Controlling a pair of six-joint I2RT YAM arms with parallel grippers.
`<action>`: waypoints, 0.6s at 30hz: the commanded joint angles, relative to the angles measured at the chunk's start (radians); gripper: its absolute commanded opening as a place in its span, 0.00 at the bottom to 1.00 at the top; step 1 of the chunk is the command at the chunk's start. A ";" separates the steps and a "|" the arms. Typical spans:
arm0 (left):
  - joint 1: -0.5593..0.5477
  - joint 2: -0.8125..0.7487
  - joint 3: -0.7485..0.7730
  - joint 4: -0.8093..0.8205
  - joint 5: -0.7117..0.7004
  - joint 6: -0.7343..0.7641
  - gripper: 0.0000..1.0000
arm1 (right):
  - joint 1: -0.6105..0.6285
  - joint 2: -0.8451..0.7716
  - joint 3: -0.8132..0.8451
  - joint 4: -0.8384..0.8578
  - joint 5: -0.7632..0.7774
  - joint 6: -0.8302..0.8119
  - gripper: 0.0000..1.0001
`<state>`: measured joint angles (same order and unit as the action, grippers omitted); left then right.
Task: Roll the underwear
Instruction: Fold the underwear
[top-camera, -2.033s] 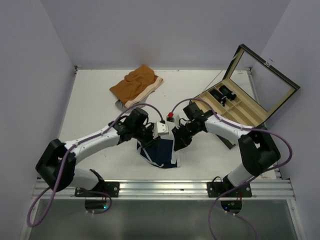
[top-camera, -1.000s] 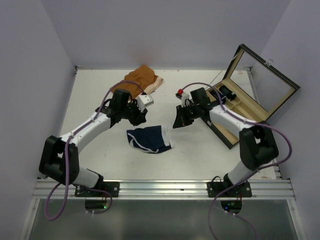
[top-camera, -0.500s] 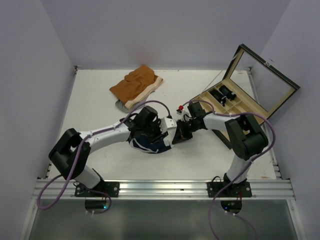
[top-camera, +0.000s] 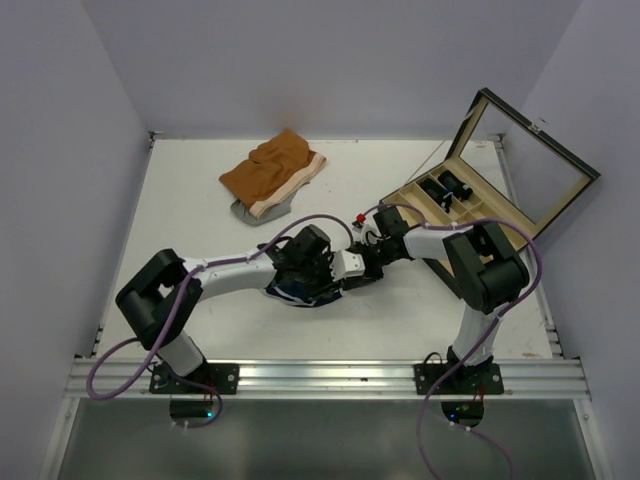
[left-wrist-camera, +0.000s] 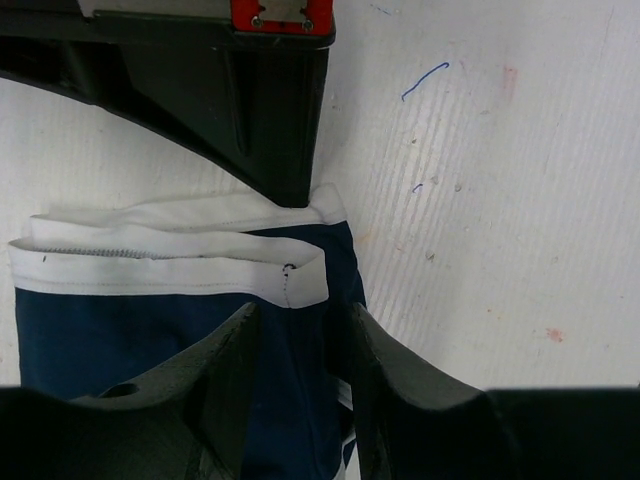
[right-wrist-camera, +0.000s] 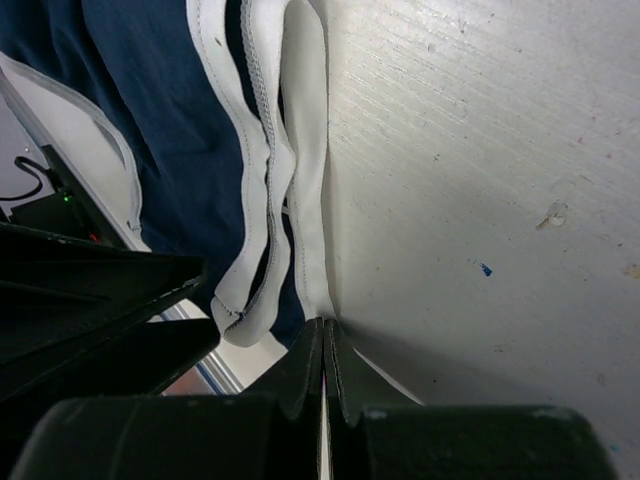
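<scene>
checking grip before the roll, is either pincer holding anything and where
The right pincer looks shut on the underwear by its white waistband; left pincer open astride it, gripping nothing.

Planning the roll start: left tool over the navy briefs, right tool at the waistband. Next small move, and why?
Probably close the left tool on the waistband fold. Its fingers stand open astride the edge of the underwear, and the shut right tool rests its tip on the same white corner, so a left grip would let the roll begin.
</scene>
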<state>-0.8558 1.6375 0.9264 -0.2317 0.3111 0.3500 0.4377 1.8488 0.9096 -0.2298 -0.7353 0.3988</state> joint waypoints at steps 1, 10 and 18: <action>-0.017 0.018 0.029 0.055 -0.029 -0.006 0.43 | -0.001 -0.010 0.012 -0.023 0.024 -0.028 0.00; -0.028 0.031 0.071 0.060 -0.052 -0.022 0.06 | 0.003 0.000 0.011 -0.029 0.019 -0.044 0.00; -0.028 0.018 0.111 0.040 -0.021 -0.039 0.00 | 0.003 -0.005 0.008 -0.028 0.014 -0.044 0.00</action>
<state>-0.8783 1.6699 0.9966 -0.2245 0.2691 0.3313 0.4377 1.8488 0.9096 -0.2310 -0.7368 0.3813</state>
